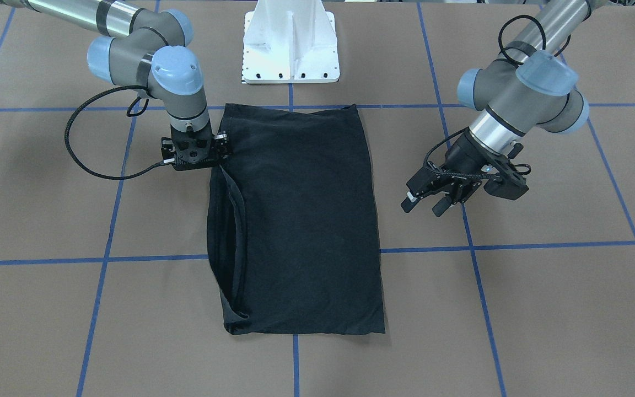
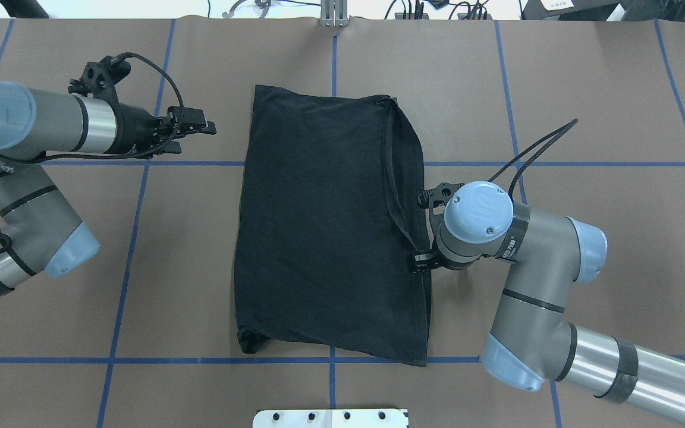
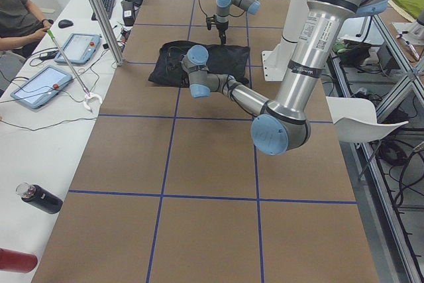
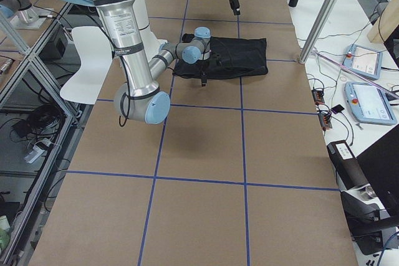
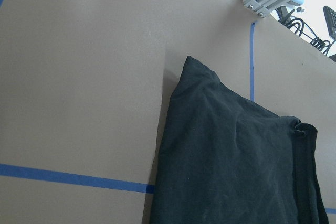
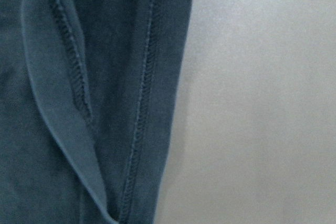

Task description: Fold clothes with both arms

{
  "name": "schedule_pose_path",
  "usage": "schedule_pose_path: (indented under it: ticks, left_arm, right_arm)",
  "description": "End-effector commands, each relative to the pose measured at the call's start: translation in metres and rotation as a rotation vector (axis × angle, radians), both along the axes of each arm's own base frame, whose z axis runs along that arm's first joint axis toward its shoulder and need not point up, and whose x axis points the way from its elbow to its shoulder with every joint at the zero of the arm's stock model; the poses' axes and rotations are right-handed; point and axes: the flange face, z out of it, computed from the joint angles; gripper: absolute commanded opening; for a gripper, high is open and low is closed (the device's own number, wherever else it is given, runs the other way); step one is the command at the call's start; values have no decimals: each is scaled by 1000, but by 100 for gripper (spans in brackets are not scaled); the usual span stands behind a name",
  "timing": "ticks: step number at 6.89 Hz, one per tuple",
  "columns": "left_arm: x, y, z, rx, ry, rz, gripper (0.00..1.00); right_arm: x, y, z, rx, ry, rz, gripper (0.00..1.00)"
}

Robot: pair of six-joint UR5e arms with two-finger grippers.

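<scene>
The black T-shirt (image 1: 306,220) lies flat in the middle of the table, folded into a tall rectangle with its plain side up and no logo showing. It also shows in the overhead view (image 2: 319,226). My right gripper (image 1: 197,157) points straight down at the shirt's long layered edge, near the end closest to my base. Its fingers are hidden under the wrist. The right wrist view shows only the stitched hems (image 6: 105,103) and bare table. My left gripper (image 1: 423,205) is open and empty, held above the table well off the shirt's other long side (image 2: 194,134).
The white pedestal base (image 1: 291,49) stands just behind the shirt. Blue tape lines (image 1: 108,242) grid the brown table. Along the far edge stand an aluminium post (image 3: 99,14), tablets (image 3: 40,87) and a bottle (image 3: 40,198).
</scene>
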Motion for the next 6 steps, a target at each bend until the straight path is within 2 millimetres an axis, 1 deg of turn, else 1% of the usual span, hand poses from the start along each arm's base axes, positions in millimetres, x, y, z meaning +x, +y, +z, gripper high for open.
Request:
schedule_pose_path:
  ticks: [1, 2, 3, 4, 5, 6]
  left_arm:
    - [0, 0, 0, 0, 0, 0, 100]
    - [0, 0, 0, 0, 0, 0, 100]
    - [1, -1, 2, -3, -3, 0, 100]
    - [1, -1, 4, -4, -6, 2, 100]
    - [2, -2, 6, -7, -8, 2, 100]
    - [2, -2, 6, -7, -8, 2, 100]
  right_arm:
    - [13, -10, 3, 11, -2, 0, 100]
    - [14, -14, -8, 13, -21, 3, 100]
    - [15, -20, -27, 25, -51, 10, 100]
    - [13, -28, -51, 46, -80, 22, 100]
    - [11, -38, -70, 64, -103, 35, 100]
    - [-4, -49, -80, 79, -96, 39, 100]
